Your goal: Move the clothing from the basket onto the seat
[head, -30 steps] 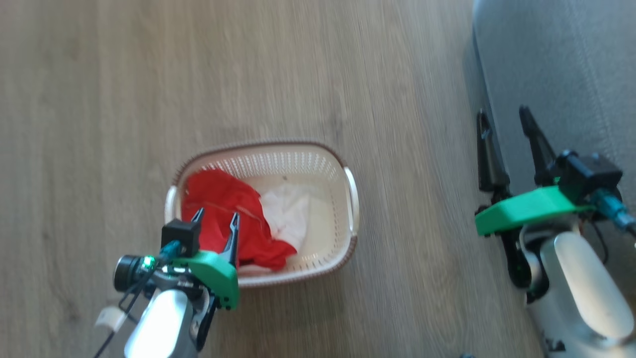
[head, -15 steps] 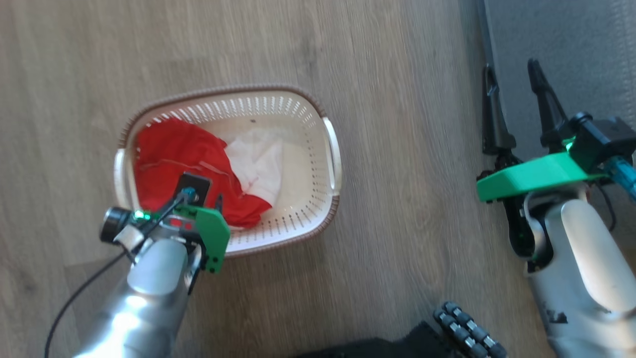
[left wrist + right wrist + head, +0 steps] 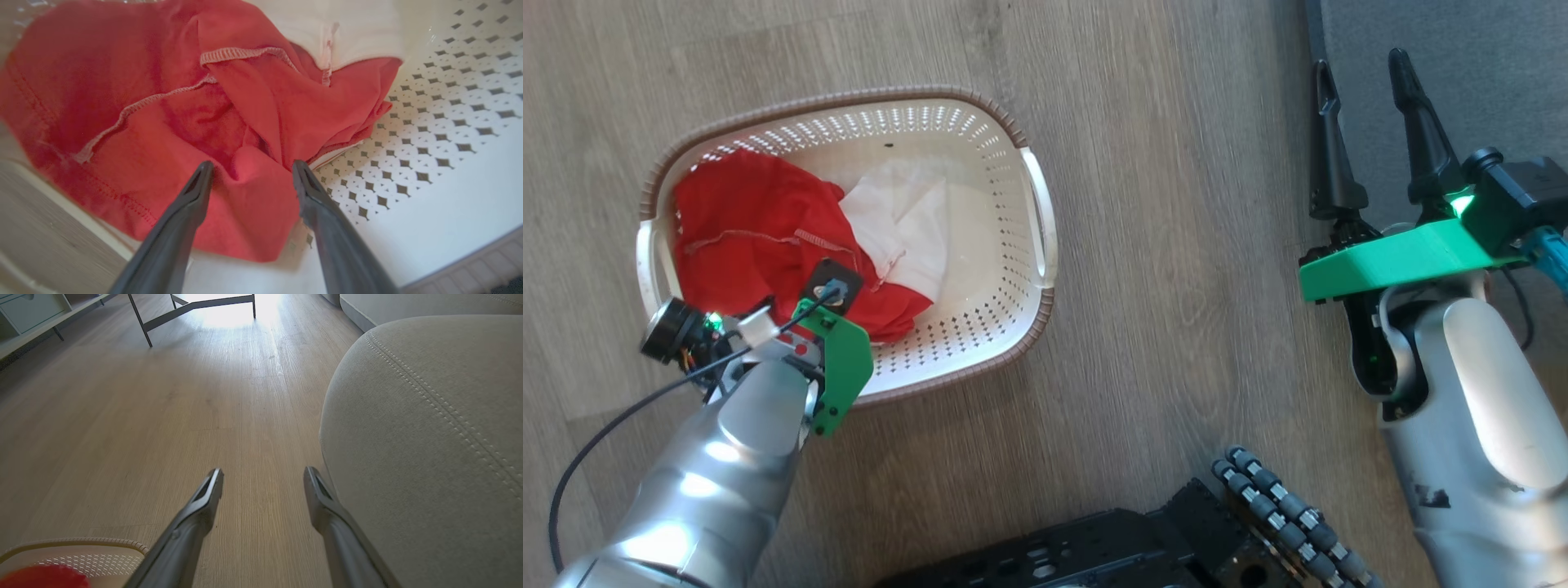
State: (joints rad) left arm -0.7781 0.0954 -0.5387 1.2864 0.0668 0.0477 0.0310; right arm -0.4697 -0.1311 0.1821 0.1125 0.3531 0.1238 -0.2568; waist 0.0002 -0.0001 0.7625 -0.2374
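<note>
1. The basket stands on the floor, left of centre in the head view and ahead of the robot's base.
2. The clothing lies in the basket, heaped towards its left end.
3. The left gripper reaches into the basket's near left part, with a fold of clothing between its fingertips; contact cannot be judged.
4. The seat is at the far right, well apart from the basket, with floor between them.
5. The right gripper is at the seat's left edge, one finger over the floor and the other over the seat.
6. In the right wrist view, a table frame stands on the floor far ahead.
</note>
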